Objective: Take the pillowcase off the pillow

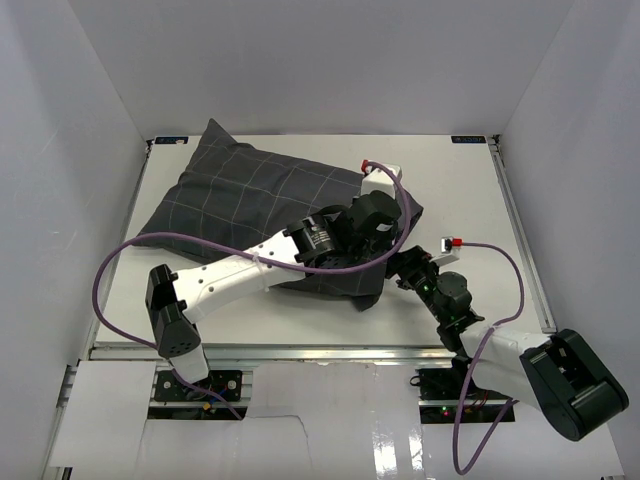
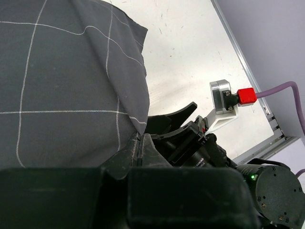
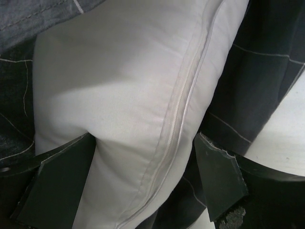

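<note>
1. A pillowcase (image 1: pixel 250 195) of dark charcoal cloth with a thin light grid lies stuffed and wrinkled on the white desk (image 1: pixel 470 200). It sits left of centre, with one corner pointing at the back wall (image 1: pixel 300 60).
2. The left arm (image 1: pixel 230 275) stretches from its base at the near edge across to the near right end of the pillowcase.
3. Seen from the left wrist, the left end effector (image 2: pixel 138 145) is clamped shut. Its tips meet at the hem of the pillowcase, and the cloth runs down into them.
4. The right arm (image 1: pixel 455 300) bends in low from the right and passes beneath the left arm at that same end of the pillowcase.
5. Seen from the right wrist, the right end effector (image 3: pixel 143 138) stands wide, and the white pillow (image 3: pixel 128 95) bulges out of the dark cloth between its fingers (image 3: pixel 62 176).
6. One finger dents the pillow's side. The other sits just beside the pillow, against a fold of the pillowcase.
7. A stitched seam (image 3: pixel 178 109) runs down the exposed end of the pillow, with dark checked fabric on both flanks.
8. The left wrist view also shows the right wrist's camera (image 2: pixel 221 98). It carries a red plug (image 2: pixel 247 95) and a purple cable (image 2: pixel 286 88), above bare desk beside the pillowcase.
</note>
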Available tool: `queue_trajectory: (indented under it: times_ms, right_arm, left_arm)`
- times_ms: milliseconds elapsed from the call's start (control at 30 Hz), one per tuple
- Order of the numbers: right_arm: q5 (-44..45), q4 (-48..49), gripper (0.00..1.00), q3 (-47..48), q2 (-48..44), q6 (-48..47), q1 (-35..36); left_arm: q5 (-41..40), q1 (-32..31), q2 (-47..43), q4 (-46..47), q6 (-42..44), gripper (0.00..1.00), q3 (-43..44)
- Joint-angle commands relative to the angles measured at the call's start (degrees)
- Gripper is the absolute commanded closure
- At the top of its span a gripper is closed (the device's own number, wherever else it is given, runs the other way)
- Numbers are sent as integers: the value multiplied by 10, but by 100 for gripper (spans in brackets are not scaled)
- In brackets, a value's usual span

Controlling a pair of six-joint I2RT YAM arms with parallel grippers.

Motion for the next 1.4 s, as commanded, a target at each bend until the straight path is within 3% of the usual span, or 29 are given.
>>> queue_trajectory:
  times_ms: [0,267,333,467,533,567,767,933,1100,1200,1367]
  right_arm:
    - [33,53,10,28,16,-22,1]
    - [11,136,10,55,125,-28,2]
    - [2,178,1,52,163,-25,2]
    - [-20,264,41,47,207,-17,1]
    - [-39,260,80,55,211,-31,1]
    - [-40,263,92,53,210,-32,0]
    - [-33,286,92,-2,160,-50,-2]
    - [2,154,92,-8,25,-82,-3]
    - [50,42,92,-18,-134,-103,-3]
    - [72,-51,92,1,-194,-112,-3]
    - [85,-107,92,11,-237,-119,-3]
  left_arm:
    - [6,-1,-52,35,-13,100,-8]
    - [3,-2,-63,42,-18,100,-23]
    - [3,-3,-64,42,-16,100,-23]
    - [-12,-2,-75,41,-9,100,-37]
    - [-43,-1,-87,40,-5,100,-56]
    - [-62,2,-92,38,-4,100,-64]
    - [-84,52,-129,8,-11,100,-137]
    - [-37,126,-147,8,-9,100,-187]
    - [-35,140,-139,21,23,100,-211]
    - [-14,163,-137,10,17,100,-215]
    - [-14,202,-168,-6,10,100,-233]
